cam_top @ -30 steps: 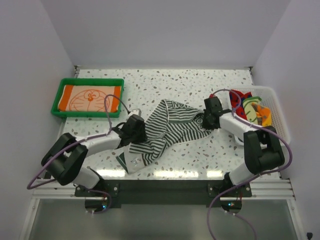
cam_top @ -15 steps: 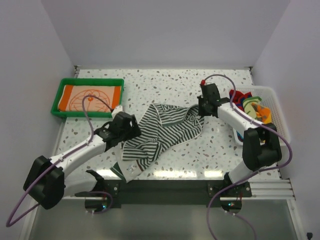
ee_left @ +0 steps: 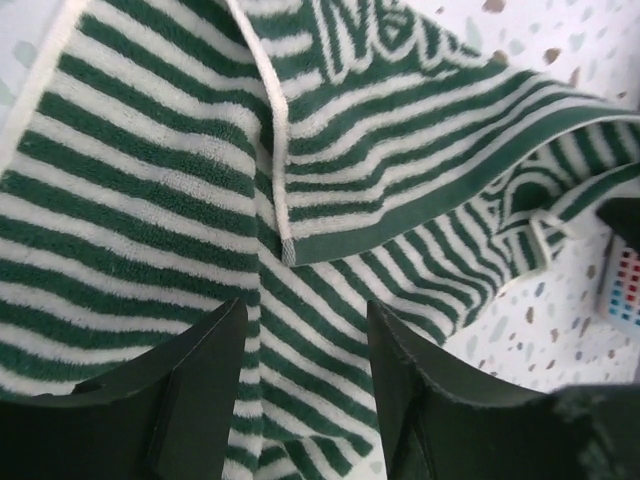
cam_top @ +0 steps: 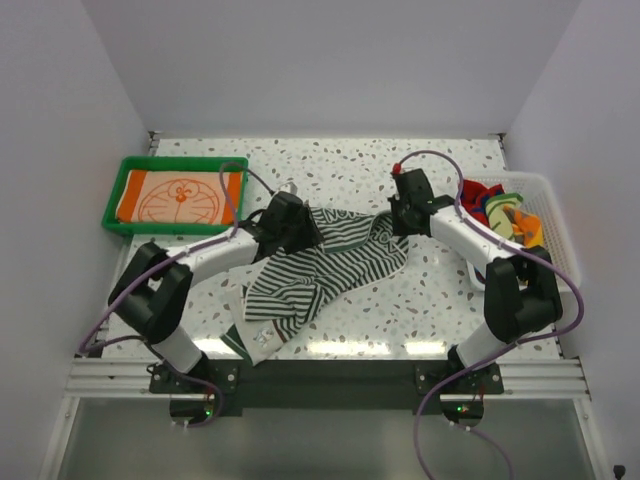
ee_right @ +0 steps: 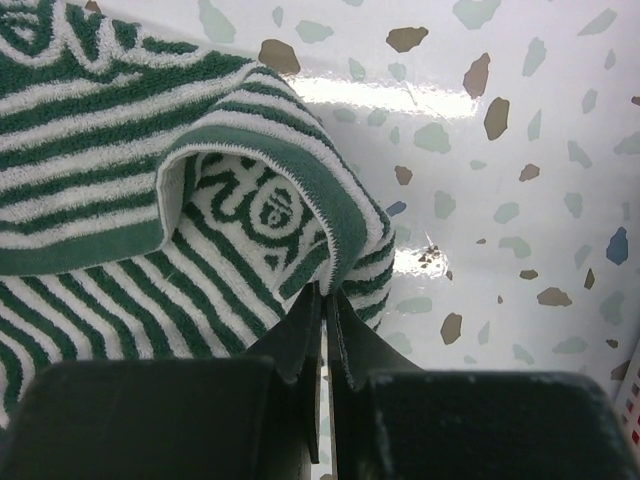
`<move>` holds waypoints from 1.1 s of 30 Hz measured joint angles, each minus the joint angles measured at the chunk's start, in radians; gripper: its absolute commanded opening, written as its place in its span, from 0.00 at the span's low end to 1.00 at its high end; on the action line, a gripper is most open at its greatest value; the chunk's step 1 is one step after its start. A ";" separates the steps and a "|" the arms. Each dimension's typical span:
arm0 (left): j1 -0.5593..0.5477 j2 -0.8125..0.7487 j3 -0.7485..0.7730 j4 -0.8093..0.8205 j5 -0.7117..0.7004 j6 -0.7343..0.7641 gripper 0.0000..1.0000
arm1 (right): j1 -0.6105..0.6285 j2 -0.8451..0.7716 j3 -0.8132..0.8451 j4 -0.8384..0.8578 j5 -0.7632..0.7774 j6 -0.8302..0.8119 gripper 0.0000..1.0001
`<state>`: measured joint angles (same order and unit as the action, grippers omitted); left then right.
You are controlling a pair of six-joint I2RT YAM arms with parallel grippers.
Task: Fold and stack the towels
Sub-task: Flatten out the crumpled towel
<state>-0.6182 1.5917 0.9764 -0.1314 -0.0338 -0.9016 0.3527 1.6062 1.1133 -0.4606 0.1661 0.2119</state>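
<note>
Striped towel (cam_top: 318,270) lies rumpled across the middle of the table (cam_top: 420,310), with one corner in my right grip.

Its far right corner is folded over, and my right gripper (ee_right: 322,292) is pinched tight on that hem, jaws together on the cloth. My left gripper (ee_left: 305,312) hangs over the towel's far left part with its jaws parted and nothing between them; the stripes run underneath. An orange towel with a cartoon drawing (cam_top: 180,197) lies flat in the green tray (cam_top: 175,162) at the far left. More coloured towels (cam_top: 505,215) are heaped in the white basket (cam_top: 550,195) at the right edge, just beside my right arm.
</note>
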 measured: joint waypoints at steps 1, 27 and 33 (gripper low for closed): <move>-0.005 0.036 0.010 0.004 0.006 -0.005 0.52 | 0.001 0.000 0.000 -0.002 0.000 0.000 0.00; -0.090 0.330 0.239 -0.121 -0.146 0.013 0.46 | 0.012 -0.012 -0.026 0.005 -0.002 0.002 0.00; -0.112 0.357 0.280 -0.144 -0.175 0.032 0.38 | 0.014 -0.012 -0.031 0.008 -0.002 0.003 0.00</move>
<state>-0.7303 1.9491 1.2560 -0.2752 -0.2089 -0.8700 0.3668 1.5940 1.0828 -0.4530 0.1638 0.2153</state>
